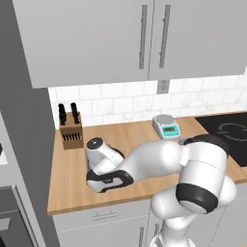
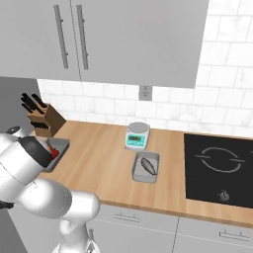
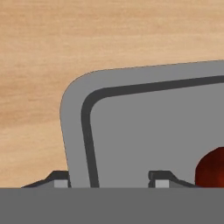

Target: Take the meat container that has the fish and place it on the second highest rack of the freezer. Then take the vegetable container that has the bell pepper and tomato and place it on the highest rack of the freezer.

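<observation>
My arm bends low over the left part of the wooden counter (image 1: 62, 178); my hand points down at the vegetable container (image 3: 144, 131); my gripper (image 3: 109, 183) sits right over one corner of that grey tray, with 1 finger tip outside the rim and 1 finger tip inside it; the tips are apart, with the rim between them, and I cannot tell if they touch it.

A knife block (image 1: 71, 130) with black handles stands at the back left of the counter, near my hand; a small kitchen scale (image 2: 137, 136) stands further along by the white tile wall; a black cooktop (image 2: 220, 165) is set into the counter at the far right; grey cupboards (image 1: 96, 38) hang above; my big white arm hides most of the vegetable container in the 2 base views.

In the vegetable container I see a red round piece (image 3: 212, 168) close to my inner finger tip; in the right base view a bit of this tray and some red show past my arm.

The meat container (image 2: 146, 167) lies on the counter just in front of the scale, well apart from my gripper; a grey fish (image 2: 148, 165) lies in it.
</observation>
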Motion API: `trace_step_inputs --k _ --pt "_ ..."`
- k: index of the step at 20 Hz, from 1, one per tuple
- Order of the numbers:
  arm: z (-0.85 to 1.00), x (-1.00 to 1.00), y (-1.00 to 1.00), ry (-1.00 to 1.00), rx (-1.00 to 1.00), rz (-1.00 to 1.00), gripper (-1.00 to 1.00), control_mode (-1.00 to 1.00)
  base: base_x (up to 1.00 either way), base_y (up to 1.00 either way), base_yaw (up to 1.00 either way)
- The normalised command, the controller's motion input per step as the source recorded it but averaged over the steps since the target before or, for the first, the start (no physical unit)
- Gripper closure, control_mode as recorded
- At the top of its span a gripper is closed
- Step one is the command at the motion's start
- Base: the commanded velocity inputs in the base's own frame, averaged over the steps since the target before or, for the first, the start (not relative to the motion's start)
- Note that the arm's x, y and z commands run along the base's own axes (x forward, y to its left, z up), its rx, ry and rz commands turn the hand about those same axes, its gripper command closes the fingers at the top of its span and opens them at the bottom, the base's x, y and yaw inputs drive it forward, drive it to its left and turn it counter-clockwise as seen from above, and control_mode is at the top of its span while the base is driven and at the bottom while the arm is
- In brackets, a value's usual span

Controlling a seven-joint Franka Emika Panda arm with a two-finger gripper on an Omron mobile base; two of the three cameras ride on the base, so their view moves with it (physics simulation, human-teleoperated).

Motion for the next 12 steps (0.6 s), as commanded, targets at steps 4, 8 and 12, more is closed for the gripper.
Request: trace_step_inputs --k 4,8,12 --pt "-0.06 0.00 0.00 0.00 0.00 0.00 1.00 -1.00 0.00 0.00 0.00" --pt "-0.12 0.00 0.00 0.00 0.00 0.01 1.00 -1.00 0.00 0.00 0.00" --pt "0.00 0.00 0.00 0.00 0.00 0.00 1.00 -1.00 0.00 0.00 0.00"
